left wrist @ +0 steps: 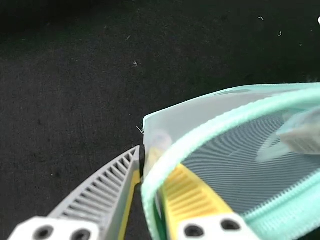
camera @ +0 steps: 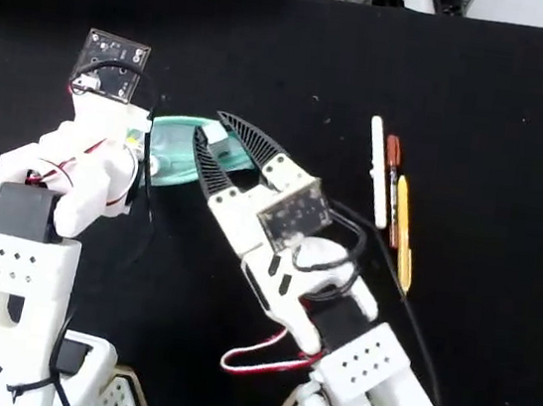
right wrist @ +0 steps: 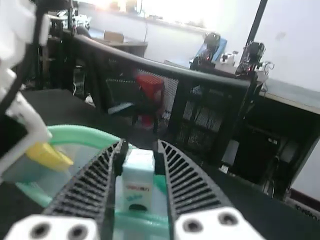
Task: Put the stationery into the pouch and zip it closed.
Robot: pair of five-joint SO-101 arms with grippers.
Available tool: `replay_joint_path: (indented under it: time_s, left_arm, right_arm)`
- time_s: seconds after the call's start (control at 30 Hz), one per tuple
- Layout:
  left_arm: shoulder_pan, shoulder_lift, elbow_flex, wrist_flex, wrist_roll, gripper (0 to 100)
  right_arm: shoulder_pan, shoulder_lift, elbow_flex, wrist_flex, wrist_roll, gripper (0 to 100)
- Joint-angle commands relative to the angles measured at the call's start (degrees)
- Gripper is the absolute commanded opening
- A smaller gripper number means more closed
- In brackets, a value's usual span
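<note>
Frankly, I worry that my right gripper [right wrist: 140,150], clamped on the eraser [right wrist: 136,175] at the mint mesh pouch [camera: 173,155] near the table's middle, drops it outside if the left gripper [left wrist: 144,152], pinching the rim, lets the mouth sag.

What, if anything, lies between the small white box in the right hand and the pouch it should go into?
Nothing visible does. The right hand holds the small white box just over the pouch, whose mouth looks open; the left hand grips the rim off to one side.
</note>
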Motion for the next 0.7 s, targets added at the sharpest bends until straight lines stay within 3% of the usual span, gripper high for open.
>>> replay_joint_path:
  time_s: [0.0, 0.2, 0.43, 0.57, 0.67]
  left_arm:
    - [-0.92, 1.14, 3.03, -0.26, -0.09, 3]
    - [-0.92, 1.23, 3.03, -0.26, -0.18, 3]
    - [-0.92, 1.23, 3.03, -0.35, -0.26, 3]
    - [-0.92, 1.23, 3.03, -0.35, -0.26, 3]
    - [-0.92, 1.23, 3.03, -0.35, -0.35, 3]
  right_arm:
    - [1.14, 0.92, -2.15, 2.46, 0.09, 3.1]
    - [0.88, -3.03, -17.45, 28.75, -0.35, 25.4]
    - [1.76, -12.7, -37.41, 49.49, 0.0, 23.0]
    - [13.98, -15.43, -38.2, 51.69, 0.0, 23.0]
    - [25.76, -12.26, -28.79, 50.37, -0.35, 23.0]
